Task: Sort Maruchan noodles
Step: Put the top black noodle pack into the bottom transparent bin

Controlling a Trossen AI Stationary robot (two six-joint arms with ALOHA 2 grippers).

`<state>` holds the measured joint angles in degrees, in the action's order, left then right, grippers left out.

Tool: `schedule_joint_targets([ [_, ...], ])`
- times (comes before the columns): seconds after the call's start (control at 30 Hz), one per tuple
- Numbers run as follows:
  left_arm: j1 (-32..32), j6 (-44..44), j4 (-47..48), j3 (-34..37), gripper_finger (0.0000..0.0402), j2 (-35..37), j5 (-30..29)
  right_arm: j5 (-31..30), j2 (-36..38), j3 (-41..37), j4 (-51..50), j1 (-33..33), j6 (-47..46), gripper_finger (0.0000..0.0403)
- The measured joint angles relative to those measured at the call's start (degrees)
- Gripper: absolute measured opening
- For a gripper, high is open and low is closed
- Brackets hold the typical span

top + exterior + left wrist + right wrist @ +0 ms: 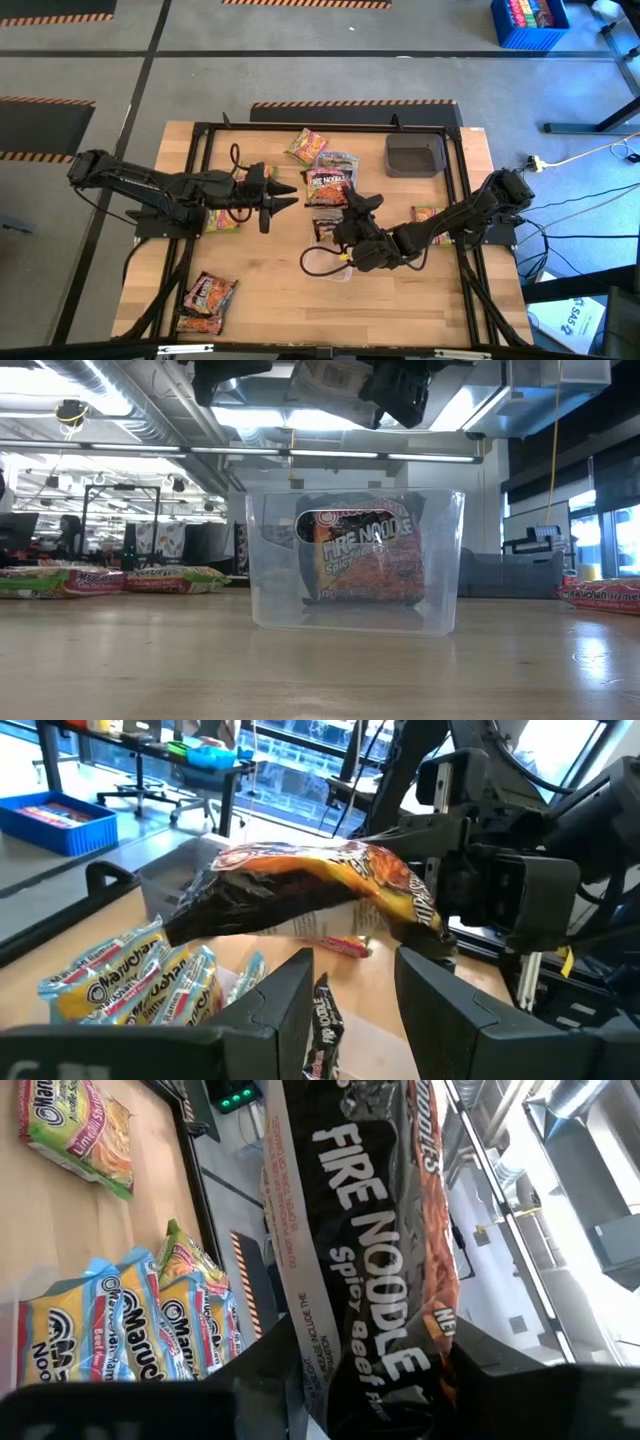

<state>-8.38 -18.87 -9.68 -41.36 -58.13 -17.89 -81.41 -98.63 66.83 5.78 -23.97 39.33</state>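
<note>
My right gripper (356, 203) is over the middle of the table, shut on a dark maroon Fire Noodle packet (330, 186). My left gripper (290, 198) hangs open just left of that packet, its fingers (290, 1005) apart and touching nothing. A clear plastic tub (355, 560) stands on the table below, near the middle. Another maroon packet (365, 550) stands upright inside it. In the right wrist view, blue-orange packets (110, 1330) and a yellow-green one (75, 1125) lie flat on the wood. My right gripper pinches the maroon packet between its two fingers (270, 1365) at one short end (385, 1350). It comes slanting from the table's right and near side. The packet is lifted clear and sticks out from the fingers toward my left gripper, roughly level (300, 885).
A dark grey square tray (415, 155) sits at the far right. Loose packets lie far centre (308, 146), by the left rail (222, 221), at the near left corner (205, 300) and under the right arm (430, 213). A black frame (200, 135) borders the work area.
</note>
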Motion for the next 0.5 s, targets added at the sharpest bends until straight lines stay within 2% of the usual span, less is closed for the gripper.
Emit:
schedule_joint_targets([
  [0.3,1.42,1.14,0.06,-0.13,0.0135,-1.24,-2.51,-0.11,0.02,0.00,-0.02,0.41,-0.04,0.0124],
  [0.5,2.16,4.58,0.27,-0.07,0.0156,-4.02,-0.52,-0.02,0.02,-0.02,-0.03,0.76,-0.49,0.0124],
])
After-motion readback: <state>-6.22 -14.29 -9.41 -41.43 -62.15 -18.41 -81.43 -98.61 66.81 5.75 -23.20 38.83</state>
